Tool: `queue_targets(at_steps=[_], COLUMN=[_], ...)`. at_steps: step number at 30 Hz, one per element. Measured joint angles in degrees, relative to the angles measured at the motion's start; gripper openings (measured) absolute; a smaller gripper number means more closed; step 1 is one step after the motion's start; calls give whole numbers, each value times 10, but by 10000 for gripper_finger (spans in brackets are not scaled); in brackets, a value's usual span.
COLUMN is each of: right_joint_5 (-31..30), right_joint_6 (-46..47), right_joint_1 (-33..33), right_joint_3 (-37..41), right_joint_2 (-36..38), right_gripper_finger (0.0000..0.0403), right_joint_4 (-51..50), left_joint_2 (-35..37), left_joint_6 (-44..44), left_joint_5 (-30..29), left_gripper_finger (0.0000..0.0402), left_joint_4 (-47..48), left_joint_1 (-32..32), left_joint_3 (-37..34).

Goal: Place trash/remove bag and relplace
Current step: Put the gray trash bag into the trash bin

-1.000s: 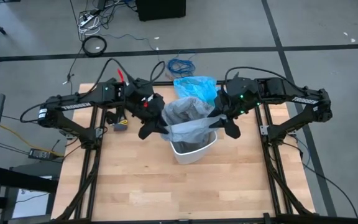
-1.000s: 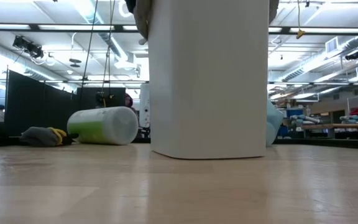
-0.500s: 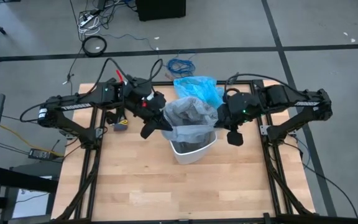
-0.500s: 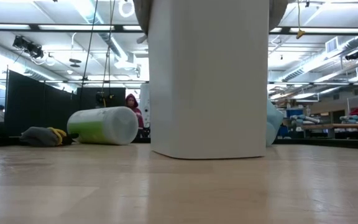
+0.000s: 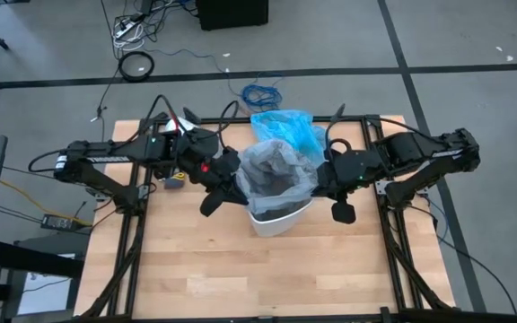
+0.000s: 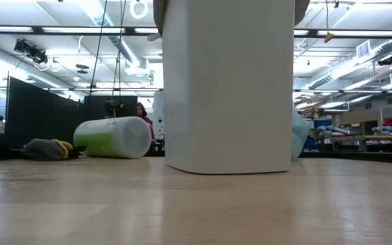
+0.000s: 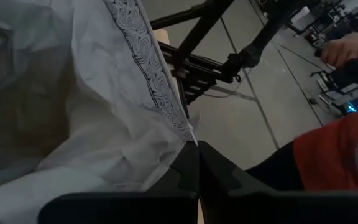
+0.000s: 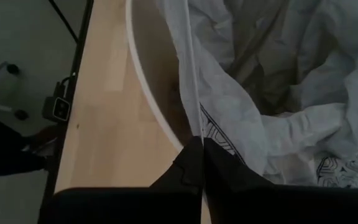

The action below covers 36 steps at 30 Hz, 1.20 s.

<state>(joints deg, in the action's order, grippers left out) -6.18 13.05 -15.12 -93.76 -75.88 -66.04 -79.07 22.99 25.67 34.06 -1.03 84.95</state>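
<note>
High view: white bin (image 5: 281,218) upright near mid-bench (image 5: 205,269), mouth up, long axis vertical, confirmed by the tall white wall in the low view. Grey replacement liner (image 5: 276,175) draped into and over the mouth, billowed upward, opening facing up, spread between the two arms across the bench's width. Left gripper (image 5: 227,190) at the liner's left edge, right gripper (image 5: 328,184) at its right edge, one on each side of the bin so as to pull the hem apart and, judging by the pose, draw it down over the rim.

Left wrist view: jaws pressed together on a fold of the printed liner hem (image 7: 148,74), film running up and away from the pinch. Right wrist view: jaws likewise closed on the hem (image 8: 219,134), just inside the bin's white rim (image 8: 145,87), liner slack and crumpled within.

Old light-blue bag (image 5: 284,126) bunched at the far edge of the bench, just behind the bin, apart from both grippers, evidently set aside after removal. White-and-green roll (image 6: 113,137) lying on its side to the left. No loose trash visible on the bench.
</note>
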Motion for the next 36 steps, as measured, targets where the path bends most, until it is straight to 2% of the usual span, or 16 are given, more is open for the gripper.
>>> queue_targets(at_steps=[12, 20, 32, 36], right_joint_5=[-38, -74, -75, -78], right_joint_6=[76, 110, 89, 92], right_joint_1=[-51, -80, -86, -86], right_joint_3=[0, 0, 0, 0], right_joint_2=[0, -6, -101, -119], right_gripper_finger=[0, 0, 0, 0], right_joint_4=[0, -1, -9, -16], left_joint_2=[0, 0, 0, -6], left_joint_6=[-1, -2, 1, 13], left_joint_5=[-57, -119, -176, -216], left_gripper_finger=[4, 8, 9, 9], left_joint_4=[1, 3, 6, 8], left_joint_1=[-58, -89, -123, -141], left_joint_3=[0, 0, 0, 0])
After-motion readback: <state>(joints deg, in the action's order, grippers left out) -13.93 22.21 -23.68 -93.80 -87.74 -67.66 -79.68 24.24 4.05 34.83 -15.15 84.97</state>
